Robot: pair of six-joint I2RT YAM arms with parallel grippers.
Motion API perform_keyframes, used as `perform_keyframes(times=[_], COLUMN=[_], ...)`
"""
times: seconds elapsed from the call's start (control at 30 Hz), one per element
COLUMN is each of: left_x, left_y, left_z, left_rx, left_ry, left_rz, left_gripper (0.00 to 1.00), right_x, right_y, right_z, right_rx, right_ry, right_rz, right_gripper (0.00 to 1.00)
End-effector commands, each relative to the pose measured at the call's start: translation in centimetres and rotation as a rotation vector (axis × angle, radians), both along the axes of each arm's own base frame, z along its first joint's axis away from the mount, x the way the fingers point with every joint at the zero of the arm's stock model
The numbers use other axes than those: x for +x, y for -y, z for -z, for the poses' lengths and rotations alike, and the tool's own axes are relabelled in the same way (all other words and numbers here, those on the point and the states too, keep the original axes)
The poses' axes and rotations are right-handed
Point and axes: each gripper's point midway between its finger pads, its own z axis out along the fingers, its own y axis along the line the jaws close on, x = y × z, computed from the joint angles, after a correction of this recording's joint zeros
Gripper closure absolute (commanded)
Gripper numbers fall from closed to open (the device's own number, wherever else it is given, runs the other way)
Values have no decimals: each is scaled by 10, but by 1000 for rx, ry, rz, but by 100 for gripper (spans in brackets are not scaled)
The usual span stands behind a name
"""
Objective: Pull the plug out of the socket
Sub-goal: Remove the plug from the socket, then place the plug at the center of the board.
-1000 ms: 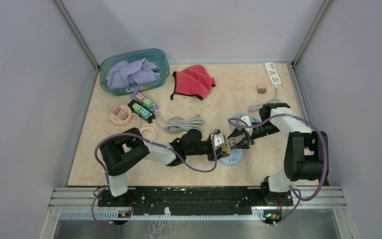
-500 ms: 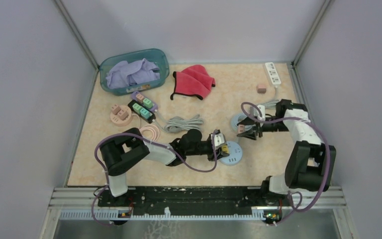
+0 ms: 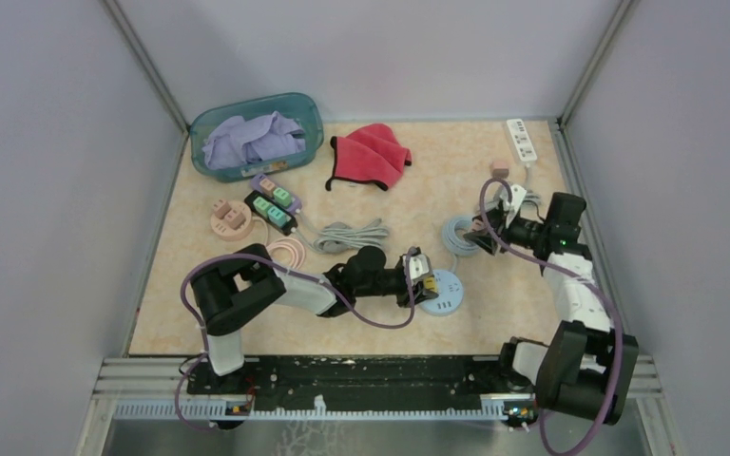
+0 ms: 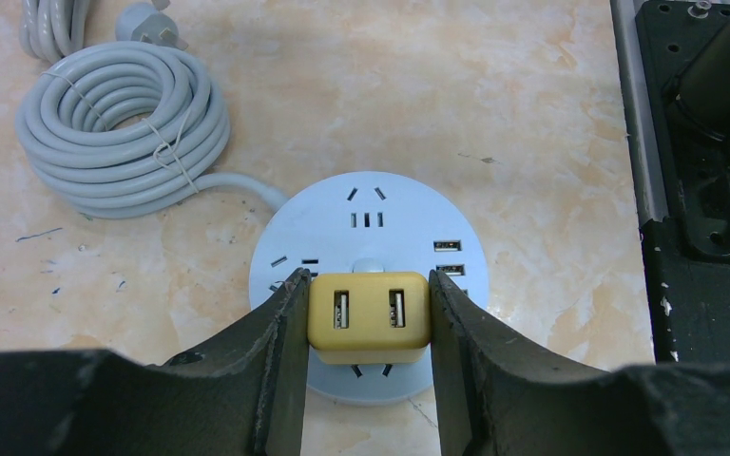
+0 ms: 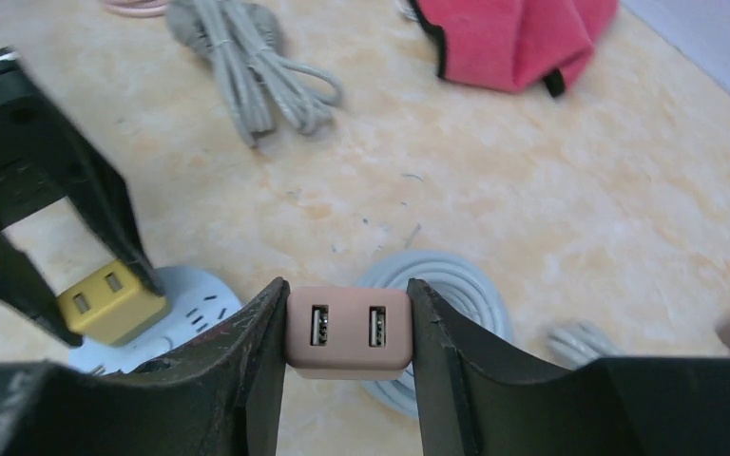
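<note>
Coil lies beside socket; left pincer grips yellow plug, right pincer pink plug

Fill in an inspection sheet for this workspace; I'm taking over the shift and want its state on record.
Surface: beige marbled table, scuffed.
Job's things: yellow plug seated in round socket; pink plug held away from it.
Clutter: basket holding purple cloths, red cloth, power strips.
Grippers: left gripper shut on yellow plug; right gripper shut on pink plug.
Cables: grey coil tied, beside socket.
Surroundings: plain grey walls.
</note>
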Motion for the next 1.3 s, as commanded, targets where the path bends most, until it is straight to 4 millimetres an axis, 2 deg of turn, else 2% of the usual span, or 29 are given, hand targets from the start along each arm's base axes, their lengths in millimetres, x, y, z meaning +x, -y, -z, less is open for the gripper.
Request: perform_keyframes(times=[0.0, 0.17, 0.3, 0.43, 0.6, 0.67, 0.7, 0.77, 1.0, 1.2, 1.27], left_x=[-8, -8, -7, -8, -7, -7, -7, -8, -8, -7, -7], left_y=[-10, -10, -11, -11, -12, -12, -11, -12, -13, -13, -13], left_z=[18, 17, 17, 17, 17, 17, 17, 17, 17, 16, 16], left_rx=[59, 56, 57, 56, 55, 55, 54, 55, 55, 52, 53], left_ry=[-48, -49, -53, -56, -58, -59, -58, -59, -60, -61, -62], left_rz=[15, 15, 13, 16, 16, 17, 19, 19, 17, 15, 16], left_gripper=[100, 100, 100, 100, 100, 100, 100, 100, 100, 99, 99], right_x=[53, 77, 94, 100, 108, 110, 109, 112, 113, 113, 115], right_y=[34, 63, 93, 106, 128, 139, 142, 150, 160, 166, 167], right_z=[-45, -38, -30, -19, 4, 17, 29, 36, 56, 72, 75], right_rx=[73, 112, 140, 160, 51, -18, -51, -86, -146, -179, -184], right_ry=[52, -28, -52, -96, -183, -230, -283, -331, -372, -431, -453], right_rz=[332, 563, 775, 864, 954, 982, 992, 1010, 1042, 1061, 1061], right_gripper=[100, 100, 100, 99, 99, 97, 95, 93, 83, 69, 61])
